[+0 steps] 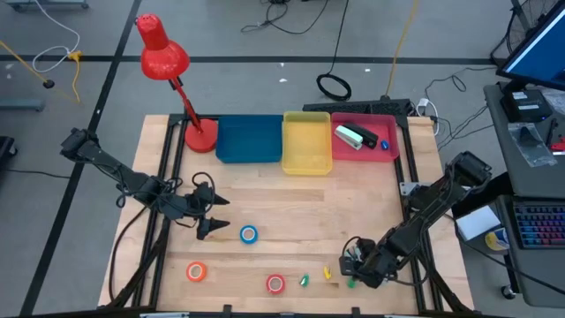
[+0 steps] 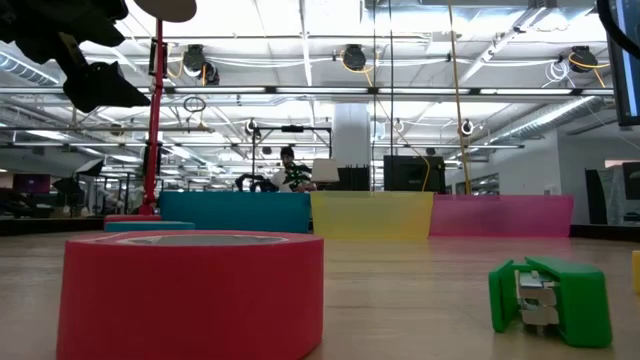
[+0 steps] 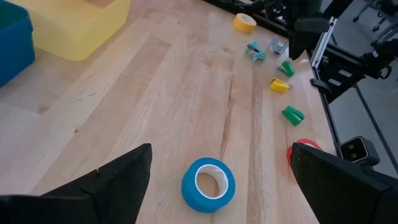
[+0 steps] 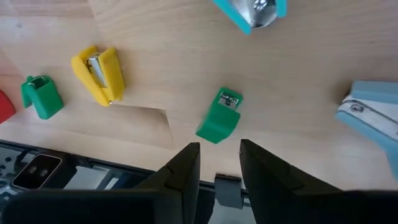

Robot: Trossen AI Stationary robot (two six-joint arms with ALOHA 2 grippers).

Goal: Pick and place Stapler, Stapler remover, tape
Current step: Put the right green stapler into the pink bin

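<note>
Right, the left pincer (image 1: 214, 215) hangs over the bench (image 1: 291, 199) with its fingers spread wide, the blue tape roll (image 1: 248, 234) lying flat just beside its tips. Orange tape roll (image 1: 196, 272) and red tape roll (image 1: 275, 283) sit along the near edge, well apart. Down at the near right corner, the right pincer (image 4: 217, 163) hovers above a green clip (image 4: 219, 116), fingers nearly together with a narrow gap, pinching nothing. Stapler (image 1: 350, 136) rests in the pink tray (image 1: 393, 148), beside the yellow tray (image 1: 306, 141) and blue tray (image 1: 249, 140).

No legible text (labels included)
</note>
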